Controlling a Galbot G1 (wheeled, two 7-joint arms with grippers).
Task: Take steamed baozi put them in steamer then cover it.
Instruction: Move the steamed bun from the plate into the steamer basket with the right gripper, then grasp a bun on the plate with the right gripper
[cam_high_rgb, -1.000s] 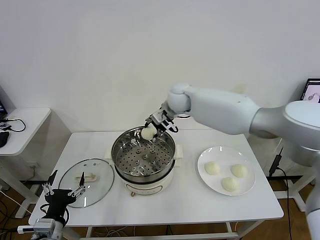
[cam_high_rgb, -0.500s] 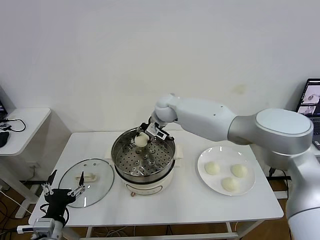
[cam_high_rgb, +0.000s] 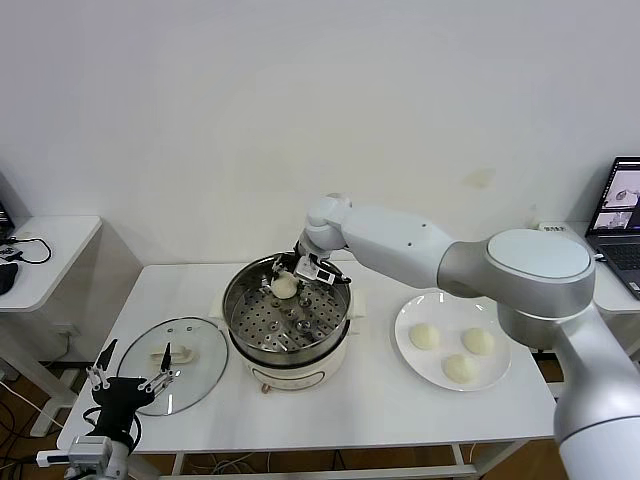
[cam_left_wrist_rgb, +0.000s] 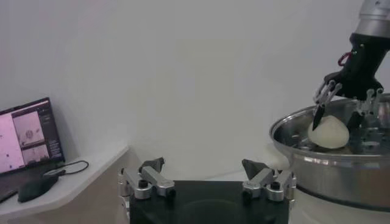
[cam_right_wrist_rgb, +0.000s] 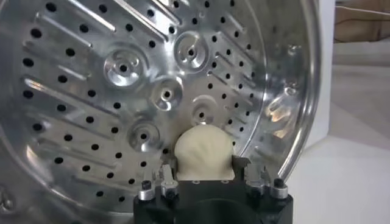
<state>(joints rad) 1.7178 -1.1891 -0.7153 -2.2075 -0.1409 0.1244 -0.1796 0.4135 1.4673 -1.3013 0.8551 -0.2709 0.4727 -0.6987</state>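
A steamed baozi (cam_high_rgb: 284, 287) is held between the fingers of the right gripper (cam_high_rgb: 290, 280), inside the steamer (cam_high_rgb: 288, 318), near the far rim and over the perforated tray (cam_right_wrist_rgb: 122, 91). In the right wrist view the two fingers press both sides of the cream-white bun, and it sits low over the tray; if it touches the metal cannot be told. In the left wrist view the same bun is inside the steel rim.

Three more baozi (cam_high_rgb: 425, 336) lie on the white plate (cam_high_rgb: 500, 370), on the table (cam_high_rgb: 400, 400) at the right of the steamer. The glass lid (cam_high_rgb: 180, 375) with its cream handle lies flat on the table at the left of the steamer.

The left gripper (cam_high_rgb: 128, 378) waits raised at the near left corner of the table, beside the lid, with its fingers spread apart and holding nothing.

No brand or label can be read on the steamer. The monitor (cam_left_wrist_rgb: 24, 137) on the side desk (cam_left_wrist_rgb: 73, 182) shows pictures, but its writing is too small to read.
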